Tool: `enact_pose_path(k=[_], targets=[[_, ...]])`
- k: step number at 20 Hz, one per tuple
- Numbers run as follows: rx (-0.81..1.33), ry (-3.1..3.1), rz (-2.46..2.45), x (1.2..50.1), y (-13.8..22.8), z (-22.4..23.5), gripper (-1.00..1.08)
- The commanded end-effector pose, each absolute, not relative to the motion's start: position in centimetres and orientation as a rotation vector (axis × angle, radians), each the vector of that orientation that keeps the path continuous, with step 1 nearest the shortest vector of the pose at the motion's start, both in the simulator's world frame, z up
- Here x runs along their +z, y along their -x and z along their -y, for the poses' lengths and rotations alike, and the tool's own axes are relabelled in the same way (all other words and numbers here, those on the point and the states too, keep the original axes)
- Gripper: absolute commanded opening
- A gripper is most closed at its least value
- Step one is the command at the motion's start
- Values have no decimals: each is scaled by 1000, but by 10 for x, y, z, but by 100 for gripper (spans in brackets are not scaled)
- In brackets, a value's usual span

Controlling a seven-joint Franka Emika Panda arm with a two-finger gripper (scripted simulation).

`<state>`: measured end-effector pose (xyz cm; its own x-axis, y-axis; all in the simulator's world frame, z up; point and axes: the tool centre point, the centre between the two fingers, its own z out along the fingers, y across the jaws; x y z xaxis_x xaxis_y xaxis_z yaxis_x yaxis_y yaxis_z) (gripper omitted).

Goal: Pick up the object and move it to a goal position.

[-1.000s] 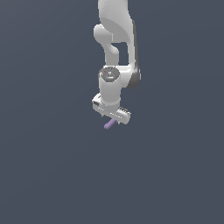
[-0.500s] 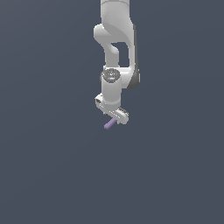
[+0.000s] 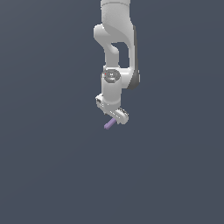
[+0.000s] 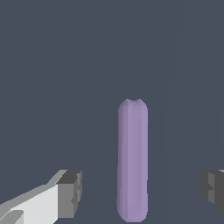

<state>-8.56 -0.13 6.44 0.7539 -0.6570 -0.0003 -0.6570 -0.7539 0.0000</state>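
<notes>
Little has moved since 1.0 s ago. Gripper (image 3: 114, 119) hangs low over the rod (image 3: 109, 124), jaws spread, rod lying between the pads (image 4: 70, 192), untouched. Grasp step; next: close squarely, then lift.

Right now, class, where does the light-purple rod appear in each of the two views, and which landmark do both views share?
Exterior view: the light-purple rod sticks out just below the white gripper, near the picture's centre.
Wrist view: the rod stands lengthwise in the gap between the two fingertips, touching neither.
Shared landmark: the gripper, with its jaws apart on either side of the rod.
</notes>
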Motion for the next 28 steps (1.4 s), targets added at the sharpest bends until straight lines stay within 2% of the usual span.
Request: enact_pose_path(k=[1,16,17,28], targets=[[1,2942,-1103,61,86,1,100],[0,2939,-1109,15,87,1,100],[0,2939,-1109,15,87,1,-100],[0,2939,-1109,15,86,1,-100]])
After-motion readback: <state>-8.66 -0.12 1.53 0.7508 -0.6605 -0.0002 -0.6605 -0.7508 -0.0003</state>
